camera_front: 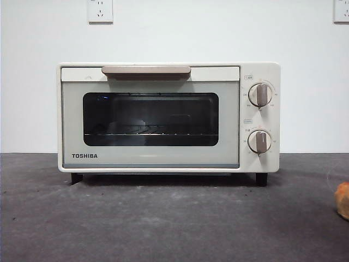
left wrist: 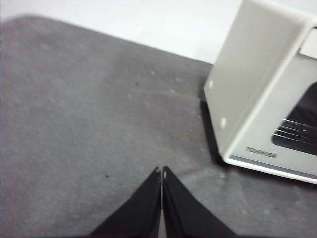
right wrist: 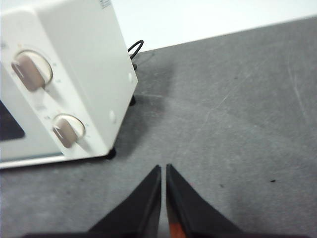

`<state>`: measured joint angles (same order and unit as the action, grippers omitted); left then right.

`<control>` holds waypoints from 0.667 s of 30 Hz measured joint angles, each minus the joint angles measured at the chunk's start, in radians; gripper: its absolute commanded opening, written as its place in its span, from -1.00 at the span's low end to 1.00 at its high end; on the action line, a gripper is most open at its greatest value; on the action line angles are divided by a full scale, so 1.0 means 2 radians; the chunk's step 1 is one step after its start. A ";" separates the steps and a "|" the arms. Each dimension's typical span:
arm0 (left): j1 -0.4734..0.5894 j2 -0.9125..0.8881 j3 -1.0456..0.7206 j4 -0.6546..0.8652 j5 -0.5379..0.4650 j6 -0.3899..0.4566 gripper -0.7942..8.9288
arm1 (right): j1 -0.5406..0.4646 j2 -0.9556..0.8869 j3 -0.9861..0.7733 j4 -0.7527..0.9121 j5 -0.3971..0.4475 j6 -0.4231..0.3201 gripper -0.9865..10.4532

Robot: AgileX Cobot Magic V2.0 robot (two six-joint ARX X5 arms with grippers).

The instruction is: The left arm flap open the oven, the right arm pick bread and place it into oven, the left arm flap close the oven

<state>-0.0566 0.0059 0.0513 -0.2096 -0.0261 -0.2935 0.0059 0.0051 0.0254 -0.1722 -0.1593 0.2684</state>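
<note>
The cream-white TOSHIBA oven [camera_front: 163,117] stands at the middle of the table with its door shut, tan bar handle [camera_front: 146,71] at the top and a wire rack behind the dark glass. Only an edge of the golden-brown bread [camera_front: 343,200] shows at the right border of the front view. My left gripper [left wrist: 162,171] is shut and empty over bare table beside the oven's side wall [left wrist: 252,74]. My right gripper [right wrist: 163,168] is shut and empty, with the bread showing just beneath its fingers, beside the oven's knob side [right wrist: 64,84]. Neither arm shows in the front view.
The oven has two beige knobs [camera_front: 260,94] on its right panel. A black power cable [right wrist: 136,49] runs behind the oven. A white wall with sockets [camera_front: 100,11] stands behind the dark grey table [camera_front: 163,224].
</note>
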 measured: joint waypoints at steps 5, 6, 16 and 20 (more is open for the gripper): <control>-0.006 0.014 0.054 0.002 0.001 -0.032 -0.82 | 0.003 0.001 0.051 -0.010 0.001 0.048 -0.81; -0.007 0.022 0.068 0.002 0.002 -0.039 -0.82 | 0.003 0.002 0.067 -0.013 0.001 0.056 -0.81; -0.047 0.149 0.222 -0.080 0.044 -0.057 -0.82 | 0.004 0.078 0.233 -0.119 -0.049 0.079 -0.81; -0.071 0.186 0.277 -0.096 0.062 -0.041 -0.82 | 0.004 0.123 0.295 -0.158 -0.097 0.074 -0.81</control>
<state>-0.1986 0.3771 0.6052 -0.4015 0.0971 -0.3756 0.0143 0.2520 0.6151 -0.4881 -0.3538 0.4160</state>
